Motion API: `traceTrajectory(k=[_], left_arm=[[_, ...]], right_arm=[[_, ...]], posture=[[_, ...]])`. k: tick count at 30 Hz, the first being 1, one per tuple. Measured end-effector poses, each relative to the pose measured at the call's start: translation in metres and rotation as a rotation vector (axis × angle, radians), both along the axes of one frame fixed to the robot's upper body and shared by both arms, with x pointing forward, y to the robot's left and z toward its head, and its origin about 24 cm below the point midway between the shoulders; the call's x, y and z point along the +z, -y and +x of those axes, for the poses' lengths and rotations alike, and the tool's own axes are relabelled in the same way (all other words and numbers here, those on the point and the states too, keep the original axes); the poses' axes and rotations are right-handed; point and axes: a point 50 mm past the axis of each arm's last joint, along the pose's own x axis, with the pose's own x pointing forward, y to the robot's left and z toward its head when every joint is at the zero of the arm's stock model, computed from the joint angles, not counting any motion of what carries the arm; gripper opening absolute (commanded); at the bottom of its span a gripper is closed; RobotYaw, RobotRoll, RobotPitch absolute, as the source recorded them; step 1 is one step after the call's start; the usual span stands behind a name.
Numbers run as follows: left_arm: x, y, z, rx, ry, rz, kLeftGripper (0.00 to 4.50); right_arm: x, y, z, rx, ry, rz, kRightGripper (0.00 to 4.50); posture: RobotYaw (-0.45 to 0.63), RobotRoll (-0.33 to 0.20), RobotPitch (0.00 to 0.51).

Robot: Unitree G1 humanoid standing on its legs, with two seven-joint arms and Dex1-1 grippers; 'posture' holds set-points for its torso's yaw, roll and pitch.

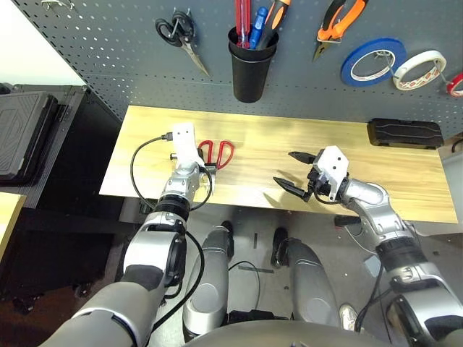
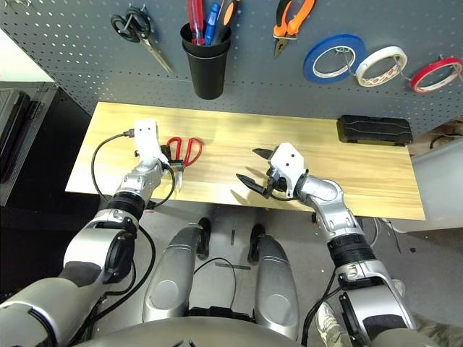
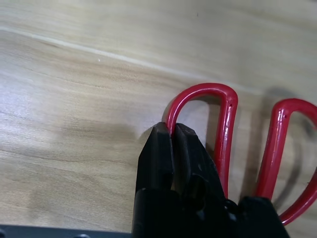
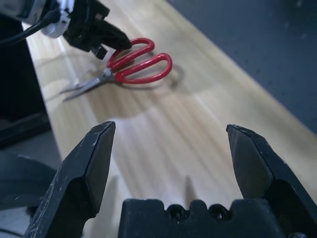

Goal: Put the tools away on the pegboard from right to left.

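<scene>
Two red handle loops (image 3: 229, 129), one pair

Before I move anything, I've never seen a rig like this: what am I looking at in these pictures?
This is a two-armed robot at a wooden table, facing a pegboard. The two eye pictures look down from its head; each wrist picture looks along one arm's pincer. On the table lie red-handled scissors and a black case. The left pincer is closed on one loop of the scissors' handle; the right pincer is open and empty. The pegboard carries black-handled scissors, a cup of tools, pliers and three tape rolls.
</scene>
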Motion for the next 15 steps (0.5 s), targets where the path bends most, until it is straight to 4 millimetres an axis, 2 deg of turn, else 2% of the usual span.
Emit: traceTrajectory(k=[7,15], left_arm=[[0.029,-0.014,-0.018,0.005,0.194,-0.062,0.04],[0.077,-0.035,-0.051,0.01,0.456,-0.135,0.04]], right_arm=[[0.012,0.007,0.007,0.001,0.064,0.046,4.5],[0.024,0.019,0.013,-0.005,0.13,0.082,4.5]], posture=[[0.26,0.0,0.268],[0.3,0.0,0.256]])
